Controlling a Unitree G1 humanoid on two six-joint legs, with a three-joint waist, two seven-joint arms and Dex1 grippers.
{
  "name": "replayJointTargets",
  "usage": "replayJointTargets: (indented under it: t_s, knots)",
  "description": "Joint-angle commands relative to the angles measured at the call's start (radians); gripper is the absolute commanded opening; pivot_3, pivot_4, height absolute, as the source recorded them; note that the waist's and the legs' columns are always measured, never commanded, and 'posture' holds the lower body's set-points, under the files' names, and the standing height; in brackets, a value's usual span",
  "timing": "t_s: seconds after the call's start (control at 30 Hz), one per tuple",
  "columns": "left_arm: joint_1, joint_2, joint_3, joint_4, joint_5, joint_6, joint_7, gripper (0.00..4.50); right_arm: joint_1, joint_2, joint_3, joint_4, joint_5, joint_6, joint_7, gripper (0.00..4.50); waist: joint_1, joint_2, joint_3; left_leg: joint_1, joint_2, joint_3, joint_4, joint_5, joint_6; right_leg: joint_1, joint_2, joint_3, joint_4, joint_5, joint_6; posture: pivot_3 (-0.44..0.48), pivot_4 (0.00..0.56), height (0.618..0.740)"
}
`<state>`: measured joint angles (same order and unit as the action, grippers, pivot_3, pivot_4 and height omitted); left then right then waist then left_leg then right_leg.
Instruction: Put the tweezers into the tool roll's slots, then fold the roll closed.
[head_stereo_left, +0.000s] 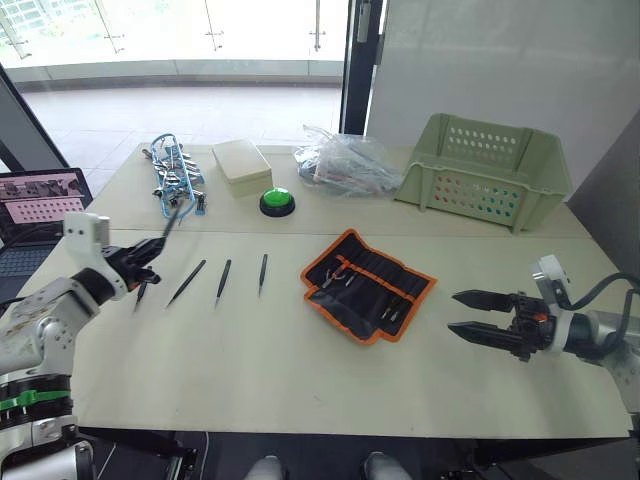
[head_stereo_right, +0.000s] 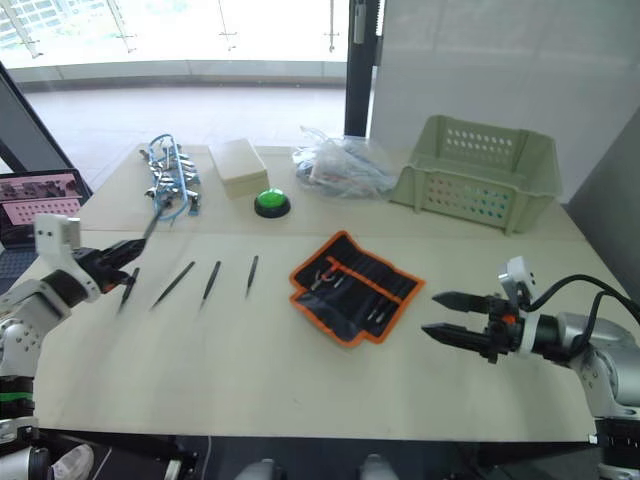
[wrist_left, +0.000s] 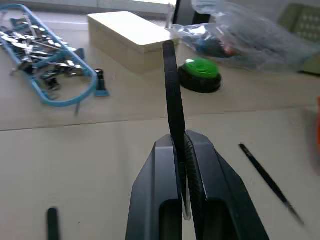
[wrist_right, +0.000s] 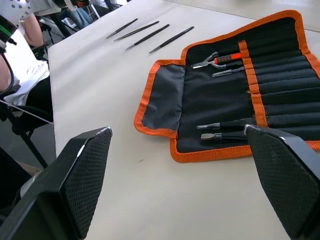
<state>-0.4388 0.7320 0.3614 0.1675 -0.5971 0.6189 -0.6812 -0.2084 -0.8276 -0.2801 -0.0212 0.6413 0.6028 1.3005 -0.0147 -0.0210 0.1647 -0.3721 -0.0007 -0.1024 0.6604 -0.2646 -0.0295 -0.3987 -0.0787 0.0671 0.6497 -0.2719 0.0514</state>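
Left gripper pinches one of the tweezers thinly, right gripper gapes empty — it could twist missing the tool roll slot.

Black tool roll, orange edging

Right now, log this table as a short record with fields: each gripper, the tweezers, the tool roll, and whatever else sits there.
left gripper: shut on one black tweezer, lifted off the table
right gripper: open, holding nothing, beside the tool roll
tweezers on table: four in a row, left of the roll
tool roll: unfolded flat, some tools already in its slots
table: pale top
far side: blue-and-silver clips, beige box, green button, plastic bag, green basket
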Motion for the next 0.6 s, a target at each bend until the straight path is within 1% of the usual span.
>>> replayJointTargets:
  t_s: [0.03, 0.13, 0.2, 0.27, 0.3, 0.33, 0.37, 0.4, 0.5, 0.6]
  knots:
    - [-0.066, -0.008, -0.123, -0.135, -0.038, 0.137, -0.035, 0.02, -0.014, 0.031, 0.003, -0.062, -0.023, -0.062, -0.072, 4.50, -0.001, 0.000, 0.000, 0.000, 0.000, 0.000, 0.000, 0.000, 0.000, 0.000, 0.000, 0.000, 0.000, 0.000, 0.000, 0.000, 0.150, 0.740]
    - [-0.101, -0.014, -0.207, -0.199, -0.038, 0.222, -0.041, 0.02, -0.013, 0.067, 0.017, -0.103, -0.029, -0.067, -0.135, 4.50, -0.006, 0.000, 0.000, 0.000, 0.000, 0.000, 0.000, 0.000, 0.000, -0.001, 0.001, 0.000, 0.000, 0.000, 0.000, 0.000, 0.150, 0.740]
    - [-0.128, -0.029, -0.254, -0.244, -0.049, 0.279, -0.033, 0.02, -0.024, 0.099, 0.040, -0.112, -0.064, -0.094, -0.197, 4.50, -0.012, 0.000, 0.000, -0.001, 0.000, 0.000, 0.000, 0.000, 0.000, -0.003, 0.001, 0.001, 0.002, 0.000, 0.000, 0.000, 0.150, 0.740]
    - [-0.143, -0.040, -0.281, -0.278, -0.051, 0.317, -0.026, 0.00, -0.048, 0.144, 0.066, -0.101, -0.098, -0.130, -0.253, 3.97, -0.020, 0.000, 0.000, -0.002, 0.000, 0.000, 0.000, 0.000, 0.000, -0.004, 0.001, 0.001, 0.005, 0.000, 0.000, 0.000, 0.150, 0.740]
    - [-0.148, -0.046, -0.292, -0.295, -0.052, 0.338, -0.021, 0.00, -0.066, 0.167, 0.087, -0.085, -0.126, -0.149, -0.283, 3.54, -0.022, 0.000, 0.000, -0.001, 0.000, 0.000, 0.000, 0.000, 0.000, -0.005, 0.001, 0.002, 0.006, 0.000, 0.000, 0.000, 0.150, 0.740]
    - [-0.152, -0.050, -0.305, -0.312, -0.050, 0.359, -0.014, 0.00, -0.086, 0.189, 0.114, -0.064, -0.155, -0.175, -0.301, 3.34, -0.027, 0.000, 0.000, -0.001, 0.000, 0.000, 0.000, 0.000, 0.000, -0.005, 0.001, 0.002, 0.006, 0.000, 0.000, 0.000, 0.150, 0.740]
    - [-0.154, -0.054, -0.315, -0.328, -0.049, 0.376, -0.009, 0.00, -0.102, 0.207, 0.136, -0.046, -0.180, -0.197, -0.316, 2.96, -0.029, 0.000, 0.000, -0.001, 0.000, 0.000, 0.000, 0.000, 0.000, -0.005, 0.001, 0.002, 0.006, 0.000, 0.000, 0.000, 0.150, 0.740]
    - [-0.154, -0.059, -0.325, -0.351, -0.052, 0.399, -0.004, 0.00, -0.128, 0.228, 0.158, -0.015, -0.208, -0.216, -0.341, 2.69, -0.030, 0.000, 0.000, -0.001, 0.000, 0.000, 0.000, 0.001, -0.001, -0.005, 0.001, 0.002, 0.006, 0.000, 0.000, 0.000, 0.150, 0.740]
    - [-0.156, -0.089, -0.344, -0.420, -0.070, 0.475, 0.034, 0.00, -0.206, 0.275, 0.216, 0.075, -0.274, -0.270, -0.372, 1.54, -0.030, 0.000, 0.000, -0.001, 0.000, 0.000, 0.000, 0.001, -0.001, -0.005, 0.001, 0.002, 0.007, 0.000, 0.000, 0.000, 0.150, 0.740]
    - [-0.159, -0.118, -0.370, -0.473, -0.079, 0.539, 0.066, 0.00, -0.275, 0.304, 0.252, 0.171, -0.324, -0.304, -0.398, 0.60, -0.029, 0.000, 0.000, -0.002, 0.000, 0.000, 0.000, 0.003, -0.004, -0.006, 0.001, 0.002, 0.007, 0.000, 0.000, 0.000, 0.150, 0.740]
